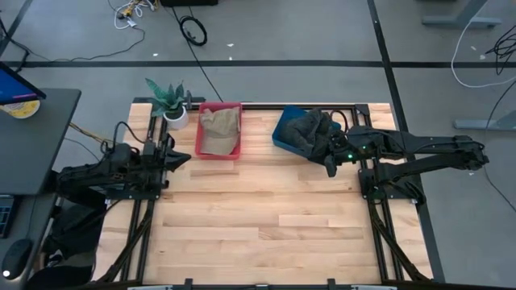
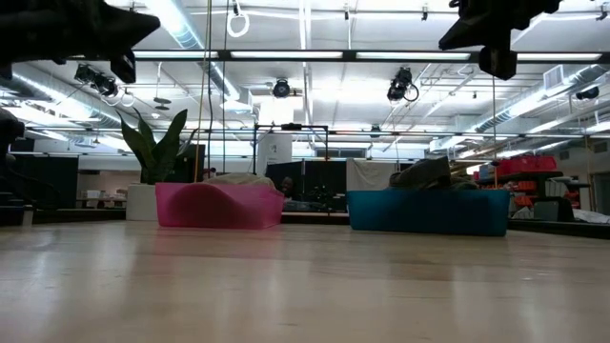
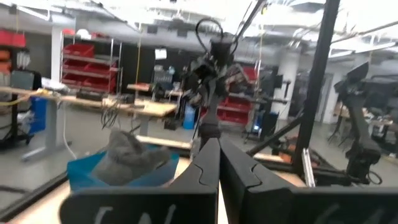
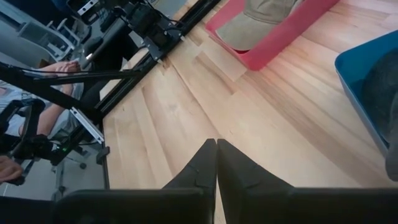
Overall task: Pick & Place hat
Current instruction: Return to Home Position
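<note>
Right fingers (image 4: 213,150) are pinched shut with nothing in them, hanging above the bench (image 1: 266,217). The black caps (image 1: 310,129) are piled in the blue bin (image 1: 282,135), just beside those fingers. Left fingers (image 3: 214,155) are shut and empty too, over at the opposite edge. The red bin (image 1: 219,155) sits near their tips with a tan cap (image 1: 219,129) in it. A potted plant (image 1: 169,101) stands right beside that bin.

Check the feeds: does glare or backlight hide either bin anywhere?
Low view: backlit by ceiling lights; blue bin and pink bin read clearly, left arm and right arm are silhouettes, table shows sheen. Left wrist view: ceiling lights blow out. High and right wrist views: evenly lit, no glare.
</note>
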`<state>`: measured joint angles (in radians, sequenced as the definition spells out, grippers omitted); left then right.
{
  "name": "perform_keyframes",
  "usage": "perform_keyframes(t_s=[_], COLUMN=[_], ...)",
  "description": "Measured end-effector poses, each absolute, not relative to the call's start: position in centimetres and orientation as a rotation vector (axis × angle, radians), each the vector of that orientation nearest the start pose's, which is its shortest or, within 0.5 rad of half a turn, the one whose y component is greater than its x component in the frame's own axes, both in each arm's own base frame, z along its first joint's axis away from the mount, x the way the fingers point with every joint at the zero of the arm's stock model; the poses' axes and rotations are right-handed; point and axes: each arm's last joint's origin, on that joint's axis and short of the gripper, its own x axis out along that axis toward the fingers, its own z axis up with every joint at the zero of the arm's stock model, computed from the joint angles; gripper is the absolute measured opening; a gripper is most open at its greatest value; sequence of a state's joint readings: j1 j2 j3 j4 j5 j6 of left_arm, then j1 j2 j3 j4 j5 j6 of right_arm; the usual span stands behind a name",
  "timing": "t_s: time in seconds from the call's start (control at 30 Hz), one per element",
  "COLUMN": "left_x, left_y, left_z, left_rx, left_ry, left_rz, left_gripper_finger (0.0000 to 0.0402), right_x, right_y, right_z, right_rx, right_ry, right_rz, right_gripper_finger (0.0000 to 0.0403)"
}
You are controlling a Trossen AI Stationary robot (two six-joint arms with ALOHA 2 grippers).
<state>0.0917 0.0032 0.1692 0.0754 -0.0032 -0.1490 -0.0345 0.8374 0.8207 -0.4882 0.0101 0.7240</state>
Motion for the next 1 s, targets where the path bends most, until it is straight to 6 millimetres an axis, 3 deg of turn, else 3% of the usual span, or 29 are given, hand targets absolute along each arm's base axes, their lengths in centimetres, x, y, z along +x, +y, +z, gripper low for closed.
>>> perform_keyframes(t_s=[0.2, 0.57, 0.8, 1.0], left_x=[8.3, 9.3, 9.4, 9.7], left_y=[0.8, 0.9, 0.9, 0.7], left_z=[22.3, 19.1, 19.0, 17.2], left_rx=[-0.138, -0.193, -0.192, -0.214], left_ry=[-0.230, -0.278, -0.268, -0.064], left_rz=[0.081, 0.070, 0.090, 0.016], left_gripper_finger=[0.0003, 0.0003, 0.0003, 0.0003], right_x=[17.6, 17.8, 17.8, 17.8], right_y=[-0.6, -0.6, -0.6, -0.6], right_z=[30.7, 30.5, 30.5, 30.5], right_rx=[0.705, 0.713, 0.714, 0.714], right_ry=[0.480, 0.493, 0.492, 0.492], right_rz=[-0.227, -0.234, -0.234, -0.234], right_gripper_finger=[0.0016, 0.0016, 0.0016, 0.0016])
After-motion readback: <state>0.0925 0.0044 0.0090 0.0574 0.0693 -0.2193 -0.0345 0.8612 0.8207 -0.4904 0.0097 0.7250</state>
